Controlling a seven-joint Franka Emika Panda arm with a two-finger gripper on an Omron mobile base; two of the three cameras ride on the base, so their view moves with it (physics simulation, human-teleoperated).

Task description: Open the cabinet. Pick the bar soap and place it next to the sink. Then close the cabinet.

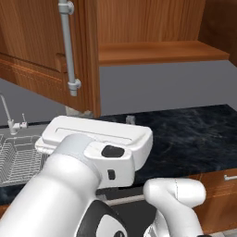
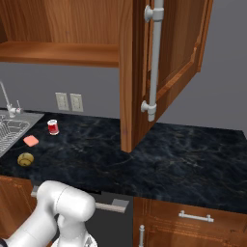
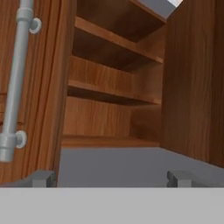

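The cabinet (image 3: 109, 89) stands open, both doors swung out, and the shelves I see are bare. Its left door (image 1: 28, 41) carries a grey bar handle (image 1: 68, 46); the right door (image 2: 181, 48) hangs over the counter. The bar soap (image 2: 31, 140), a flat salmon-pink block, lies on the dark counter just right of the sink (image 2: 10, 129). My gripper (image 3: 111, 179) is open with nothing between its fingers, pointing up into the cabinet just beside the left door's edge. Two fingertips show beyond the white hand.
A red can (image 2: 53, 127) stands behind the soap and a yellow-brown ball (image 2: 25, 159) lies in front of it. The sink (image 1: 16, 159) holds a wire rack, with a thin faucet (image 1: 8, 115) behind. The dark counter (image 2: 183, 164) runs to the right. Low drawers sit below.
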